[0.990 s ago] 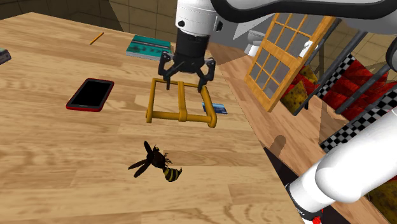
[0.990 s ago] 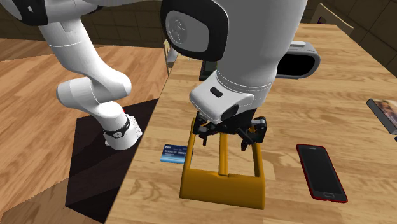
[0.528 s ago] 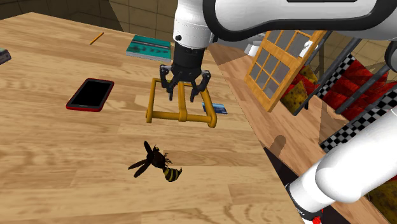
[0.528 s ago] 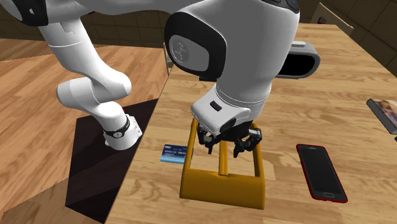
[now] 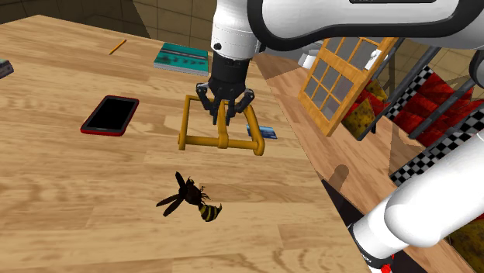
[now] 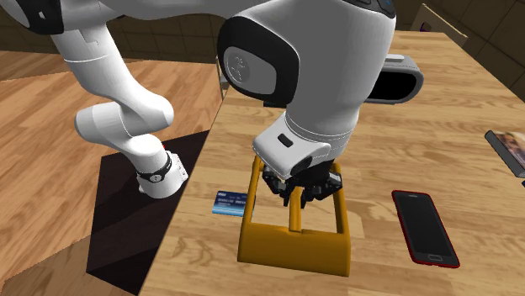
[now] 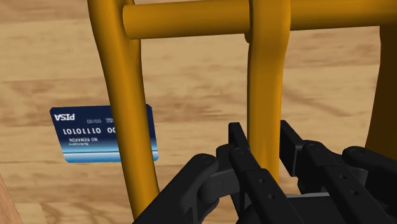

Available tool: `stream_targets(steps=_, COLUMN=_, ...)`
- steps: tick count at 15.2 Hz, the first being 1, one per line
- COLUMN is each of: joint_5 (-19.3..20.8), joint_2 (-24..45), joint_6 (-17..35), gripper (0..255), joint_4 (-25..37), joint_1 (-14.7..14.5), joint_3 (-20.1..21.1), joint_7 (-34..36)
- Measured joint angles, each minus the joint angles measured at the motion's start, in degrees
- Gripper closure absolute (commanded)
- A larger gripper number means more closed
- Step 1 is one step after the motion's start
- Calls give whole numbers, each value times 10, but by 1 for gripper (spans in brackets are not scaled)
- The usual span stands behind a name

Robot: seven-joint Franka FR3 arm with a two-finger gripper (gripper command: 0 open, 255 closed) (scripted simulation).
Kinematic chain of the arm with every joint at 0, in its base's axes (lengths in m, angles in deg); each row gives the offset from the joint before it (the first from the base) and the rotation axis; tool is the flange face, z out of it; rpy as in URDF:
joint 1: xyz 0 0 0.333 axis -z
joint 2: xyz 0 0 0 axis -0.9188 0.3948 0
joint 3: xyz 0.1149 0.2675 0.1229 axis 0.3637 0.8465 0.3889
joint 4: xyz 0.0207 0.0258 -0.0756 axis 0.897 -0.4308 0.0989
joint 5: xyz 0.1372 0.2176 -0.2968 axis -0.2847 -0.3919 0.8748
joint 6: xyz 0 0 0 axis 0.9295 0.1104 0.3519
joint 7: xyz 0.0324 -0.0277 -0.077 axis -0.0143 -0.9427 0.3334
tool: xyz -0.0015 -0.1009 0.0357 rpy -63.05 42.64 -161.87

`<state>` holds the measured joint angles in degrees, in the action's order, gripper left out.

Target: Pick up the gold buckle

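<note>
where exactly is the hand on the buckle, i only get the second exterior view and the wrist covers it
Observer: In the wrist view the hand is shut on the gold buckle's middle bar, with one finger pressed on each side of it.
Operator: ok anything near it outside my frame
Observer: The shoulder view shows a black and yellow wasp figure lying on the table, a little beyond the buckle's cross bar and not touching it.
Operator: anything else out there
Observer: A pencil lies farther off, past the red-edged phone, well away from the buckle.
</note>
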<state>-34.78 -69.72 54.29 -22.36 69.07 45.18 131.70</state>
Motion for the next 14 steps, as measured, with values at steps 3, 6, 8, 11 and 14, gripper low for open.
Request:
stream_targets(steps=3, joint_5=1, joint_2=1, joint_6=-9, gripper=255, joint_4=9, joint_1=0, joint_3=0, joint_7=0)
stream_targets(steps=6, joint_5=0, joint_2=0, joint_6=-30, gripper=255, joint_4=29, joint_1=0, joint_3=0, joint_7=-1)
stream_targets(steps=8, joint_5=0, joint_2=-1, joint_6=-46, gripper=255, joint_4=45, joint_1=1, joint_3=-1, joint_7=-2)
stream_targets(steps=11, joint_5=2, joint_2=4, joint_6=-69, gripper=255, joint_4=72, joint_1=0, joint_3=0, joint_7=0)
stream_targets(steps=14, joint_5=4, joint_2=7, joint_6=-92, gripper=255, joint_4=98, joint_1=1, joint_3=0, joint_7=-1)
